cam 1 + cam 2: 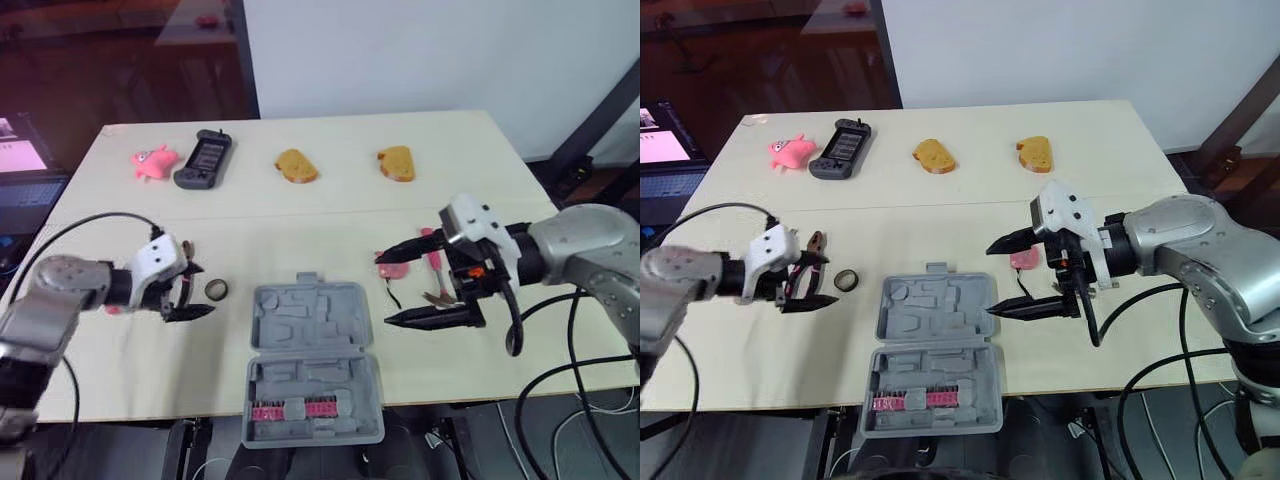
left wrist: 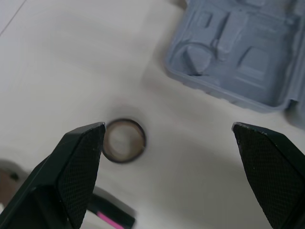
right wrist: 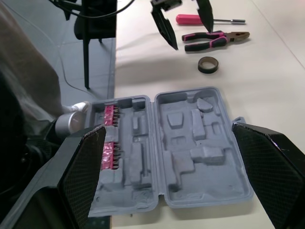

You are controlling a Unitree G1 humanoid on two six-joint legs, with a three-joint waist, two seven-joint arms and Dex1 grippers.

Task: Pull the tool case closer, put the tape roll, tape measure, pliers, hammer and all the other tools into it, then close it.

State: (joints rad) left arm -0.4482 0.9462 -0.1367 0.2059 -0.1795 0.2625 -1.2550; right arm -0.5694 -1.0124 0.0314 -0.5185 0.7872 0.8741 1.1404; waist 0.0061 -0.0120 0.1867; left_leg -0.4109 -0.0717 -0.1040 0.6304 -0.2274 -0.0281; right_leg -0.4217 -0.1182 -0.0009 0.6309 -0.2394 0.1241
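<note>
Grey moulded plastic tool case [image 1: 312, 340]: open flat at the near edge of the pale wooden table [image 1: 450, 170]. Small black tape roll ring [image 2: 125, 140]: on the tabletop left of the case. Left gripper [image 1: 197, 282]: just beside the roll, fingers spread wide, empty. Right gripper [image 1: 990, 280]: right of the case, fingers wide apart, holding nothing.

The left arm [image 1: 50, 295] and right arm [image 1: 590, 245] have rounded silver-grey shells. Behind the jaws of the left gripper [image 1: 198, 280] and right gripper [image 1: 382, 288] sit white wrist housings [image 1: 470, 220], the right one bearing an orange mark [image 1: 478, 272]. The tapered black fingers [image 2: 81, 162] are cross-hatched. Black cables [image 1: 512, 330] loop behind them.
</note>
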